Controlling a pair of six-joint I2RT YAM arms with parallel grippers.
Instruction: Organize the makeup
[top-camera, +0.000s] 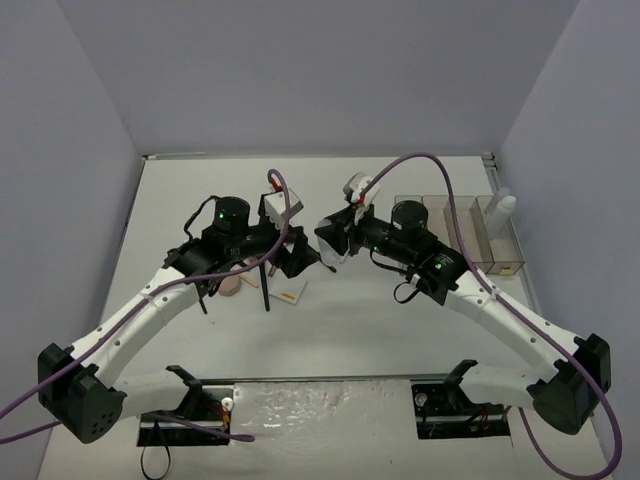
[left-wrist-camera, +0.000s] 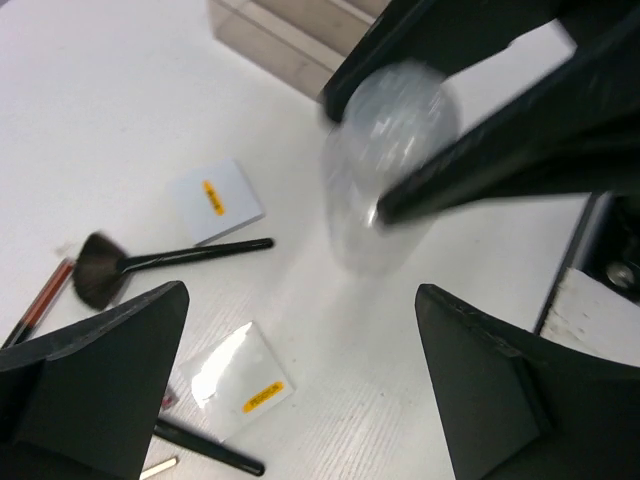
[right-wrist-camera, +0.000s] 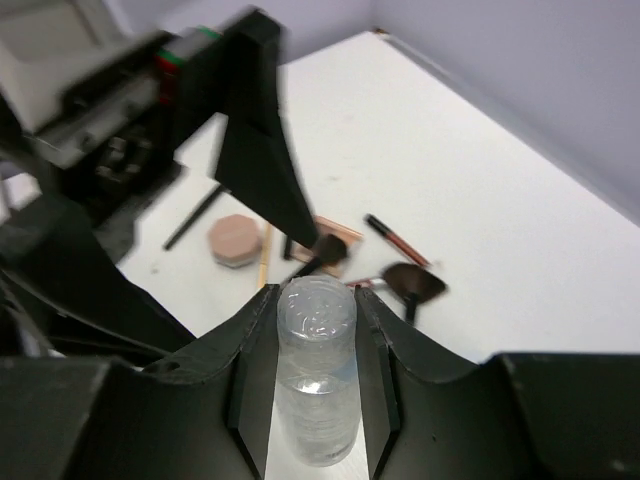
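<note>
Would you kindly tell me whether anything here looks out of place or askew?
Nothing looks spilled or broken. The only oddity is disorder: a brush, white cards and a pink compact lie scattered at mixed angles on the table, outside the organizer. One clear bottle is gripped above the table by the right tool.

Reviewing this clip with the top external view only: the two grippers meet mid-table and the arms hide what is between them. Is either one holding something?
Observer: Yes. The right wrist view shows the right gripper closed on a clear bottle, one finger pressed against each side.
Operator: And the left one, is it gripping too?
Observer: No. In the left wrist view the left gripper is wide open, with both fingers apart from the bottle.
</note>
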